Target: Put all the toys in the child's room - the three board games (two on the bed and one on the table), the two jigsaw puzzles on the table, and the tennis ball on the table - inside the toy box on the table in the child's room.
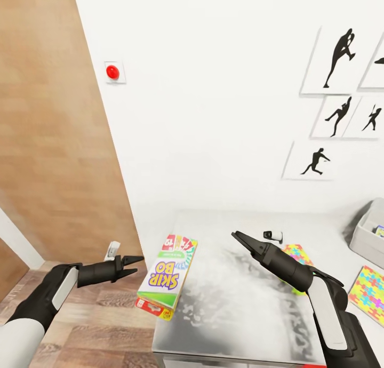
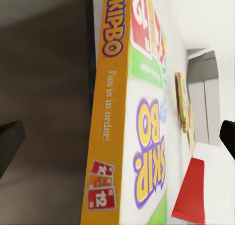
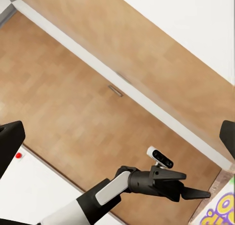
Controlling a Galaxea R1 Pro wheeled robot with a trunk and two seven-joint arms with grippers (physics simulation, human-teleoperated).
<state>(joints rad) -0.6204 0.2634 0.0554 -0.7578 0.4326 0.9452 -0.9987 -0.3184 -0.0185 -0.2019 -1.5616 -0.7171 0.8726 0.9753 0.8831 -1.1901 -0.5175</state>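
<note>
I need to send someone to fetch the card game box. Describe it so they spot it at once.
Find the pale grey table against the white wall. At its left edge, near the left gripper, a box lies overhanging the floor. Its white-and-green lid reads "SKIP BO" in purple and yellow, unlike the jigsaw-patterned boxes at the far side.

The desk (image 1: 234, 304) has a pale grey top with a mottled sheen, smooth, perhaps polished metal or laminate; the render is too soft to tell. The Skip-Bo board game (image 1: 169, 274) looks like printed cardboard with a slightly glossy face, its orange edge (image 2: 105, 137) the same. The jigsaw puzzles (image 1: 369, 294) show bright printed card. The toy box (image 1: 368, 234) looks like smooth matt grey plastic. The left claw (image 1: 133, 265) and right claw (image 1: 238, 237) are matt black, the arms partly glossy white. The floor (image 1: 96, 325) is wood plank with visible grain; the wall (image 1: 213, 90) is plain matt white.
</note>
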